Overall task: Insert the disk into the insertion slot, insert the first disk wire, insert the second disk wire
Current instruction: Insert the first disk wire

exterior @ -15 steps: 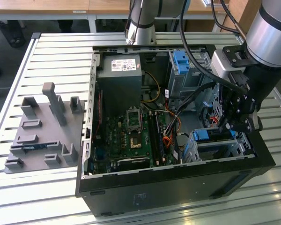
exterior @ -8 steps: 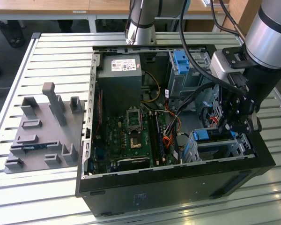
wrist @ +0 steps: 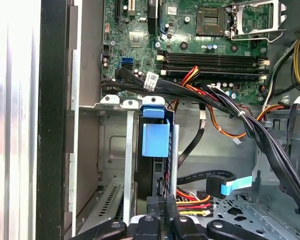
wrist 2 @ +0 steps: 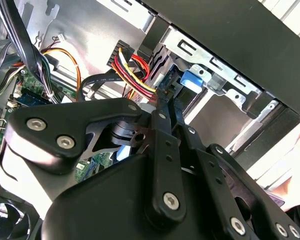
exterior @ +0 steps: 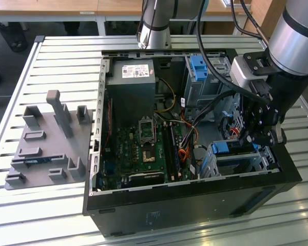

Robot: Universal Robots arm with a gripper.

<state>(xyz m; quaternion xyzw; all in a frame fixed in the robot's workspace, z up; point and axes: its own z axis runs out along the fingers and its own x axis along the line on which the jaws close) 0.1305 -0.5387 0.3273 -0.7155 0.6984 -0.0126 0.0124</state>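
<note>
Gripper (wrist: 160, 202): one, black, reaching down into a corner of the computer case (exterior: 195, 205). Its two fingers (wrist: 152, 207) are sitting drawn together, and whether they are pinching anything cannot be told.
Disk (wrist: 155, 140): one, standing edge-on just beyond the fingertips and sitting inside the cage, with its bright blue plastic carrier tab showing.
Insertion slot (wrist: 112, 155): one low grey cage of perforated sheet metal, enclosing the disk.
Wires: one red-yellow-black bundle (wrist: 192, 204) and one flat black cable (wrist: 210, 176) are lying just beside the disk.
Motherboard (wrist: 210, 55): one green board, lying beyond the cage.
Exterior view is adding: one blue latch (exterior: 197, 66) on a taller cage (exterior: 195, 88), one grey moulded fixture (exterior: 46, 143), and the slatted metal table (exterior: 56, 56).
</note>
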